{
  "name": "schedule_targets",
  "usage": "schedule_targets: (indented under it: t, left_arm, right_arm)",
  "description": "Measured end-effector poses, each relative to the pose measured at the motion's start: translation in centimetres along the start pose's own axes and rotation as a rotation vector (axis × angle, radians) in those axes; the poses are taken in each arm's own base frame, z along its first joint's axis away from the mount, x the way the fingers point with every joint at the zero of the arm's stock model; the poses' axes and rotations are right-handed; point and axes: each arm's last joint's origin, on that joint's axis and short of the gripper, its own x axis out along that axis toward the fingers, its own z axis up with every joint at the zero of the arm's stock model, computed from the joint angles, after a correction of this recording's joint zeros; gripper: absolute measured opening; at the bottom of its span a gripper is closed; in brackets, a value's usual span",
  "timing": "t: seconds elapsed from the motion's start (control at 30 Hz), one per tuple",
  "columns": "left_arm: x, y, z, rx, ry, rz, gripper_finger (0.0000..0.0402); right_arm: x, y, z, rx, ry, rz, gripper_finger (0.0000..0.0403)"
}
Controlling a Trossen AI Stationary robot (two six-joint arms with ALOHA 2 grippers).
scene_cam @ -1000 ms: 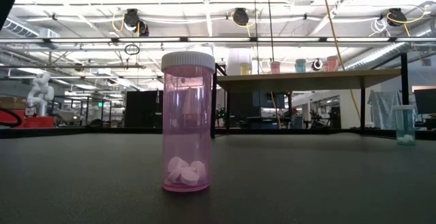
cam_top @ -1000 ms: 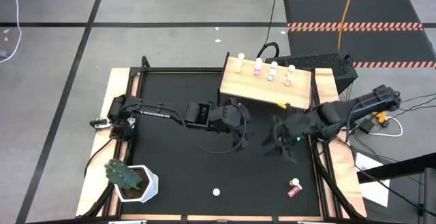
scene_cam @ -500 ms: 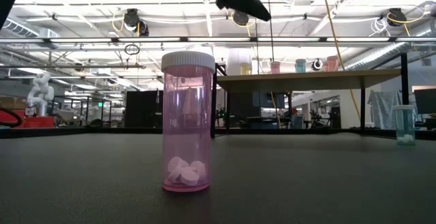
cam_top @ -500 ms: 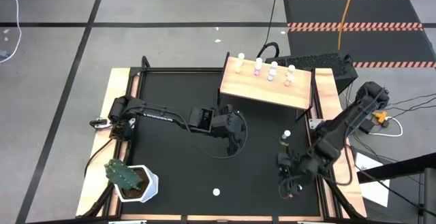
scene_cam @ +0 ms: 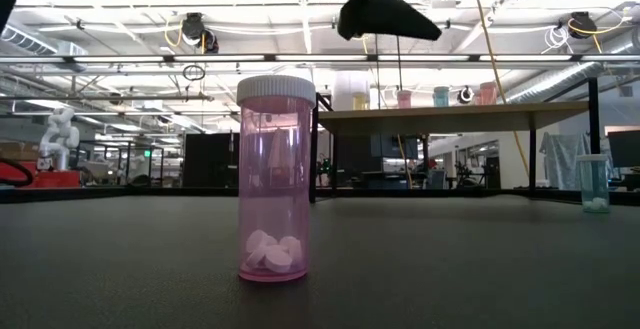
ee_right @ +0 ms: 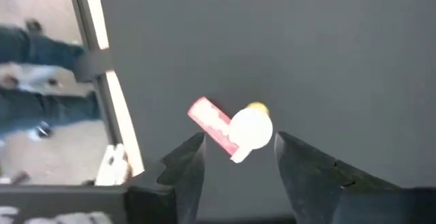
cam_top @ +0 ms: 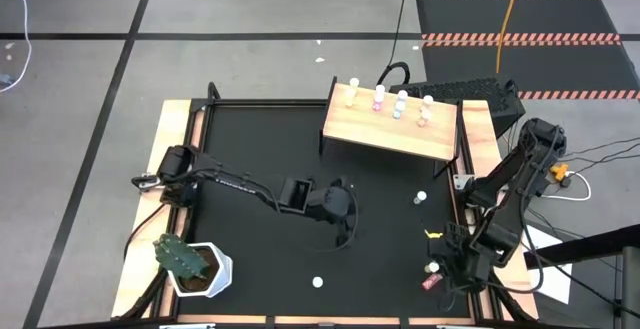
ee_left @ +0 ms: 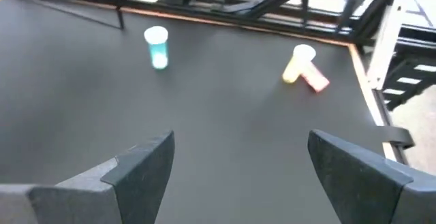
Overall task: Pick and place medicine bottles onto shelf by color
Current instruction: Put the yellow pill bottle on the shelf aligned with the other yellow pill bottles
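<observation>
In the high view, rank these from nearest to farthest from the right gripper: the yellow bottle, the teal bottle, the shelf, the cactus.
From the right gripper, open, at the table's front right:
1. Yellow bottle, right beside it, touching the red bottle.
2. Teal bottle, right side, mid-table.
3. Shelf, back right.
4. Cactus, front left corner.

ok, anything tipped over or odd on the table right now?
Yes. A red bottle lies on its side near the table's front right corner, touching an upright yellow bottle. The right gripper hovers open just above the pair. The pink bottle and teal bottle stand upright.
</observation>
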Motion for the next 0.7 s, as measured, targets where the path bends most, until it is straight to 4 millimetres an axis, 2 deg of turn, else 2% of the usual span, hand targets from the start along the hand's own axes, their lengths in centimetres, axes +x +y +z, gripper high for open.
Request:
schedule_targets:
  t: [0.17,0.27,0.37,0.5,0.7]
  left_arm:
    - [0.3,-0.9,-1.4,0.014,0.021,-0.016,0.0337]
    - [0.4,-1.1,-1.9,0.017,0.037,-0.016,0.0337]
    - [0.4,-1.4,-2.0,0.011,0.036,-0.02,0.0337]
    - [0.4,-1.5,-2.1,-0.025,0.033,-0.008,0.0337]
    - [0.4,-1.4,-2.0,-0.054,0.032,-0.004,0.0337]
  right_arm:
    - [0.5,-0.2,-0.3,-0.14,-0.033,-0.006,0.0214]
    - [1.7,-0.6,-0.5,-0.204,-0.047,0.0,0.0247]
    - [3.0,-1.5,-1.0,-0.182,0.006,-0.006,0.0267]
    - [4.0,-2.5,-1.5,-0.159,0.049,-0.03,0.0257]
    - [4.6,-2.2,-1.5,-0.238,0.018,0.039,0.0211]
